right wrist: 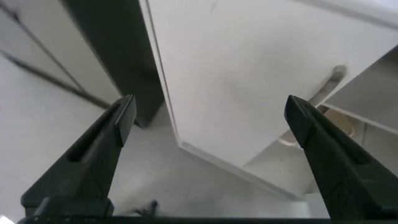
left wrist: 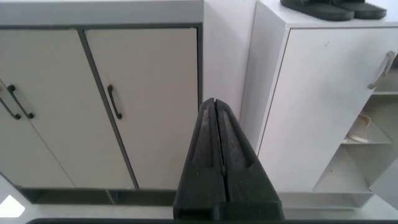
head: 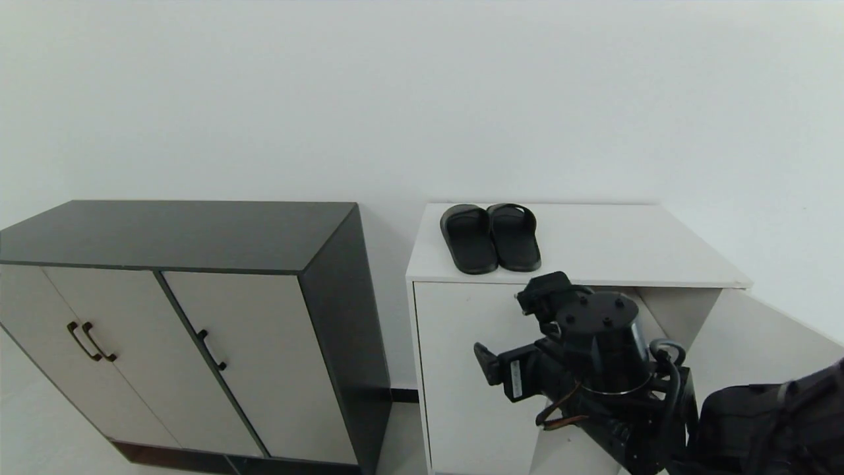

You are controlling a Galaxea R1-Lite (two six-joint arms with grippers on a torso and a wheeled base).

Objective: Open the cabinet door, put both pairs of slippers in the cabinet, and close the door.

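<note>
A pair of black slippers [head: 490, 237] lies side by side on top of the white cabinet [head: 593, 247], toward its left end; their edge also shows in the left wrist view [left wrist: 333, 7]. The cabinet's left door [head: 471, 369] with its handle [left wrist: 382, 68] is flat and closed, while the right half stands open onto shelves. A pale slipper-like thing [left wrist: 360, 129] [right wrist: 344, 129] lies on a shelf inside. My right arm [head: 593, 349] hangs in front of that door, its gripper [right wrist: 210, 106] open and empty near the handle [right wrist: 329, 81]. My left gripper [left wrist: 214, 155] is shut on nothing.
A black-topped cabinet [head: 178, 231] with closed grey doors [head: 237, 356] and dark handles stands to the left, a narrow gap between it and the white one. Behind both is a plain white wall. The opened panel [head: 778, 343] juts out at the right.
</note>
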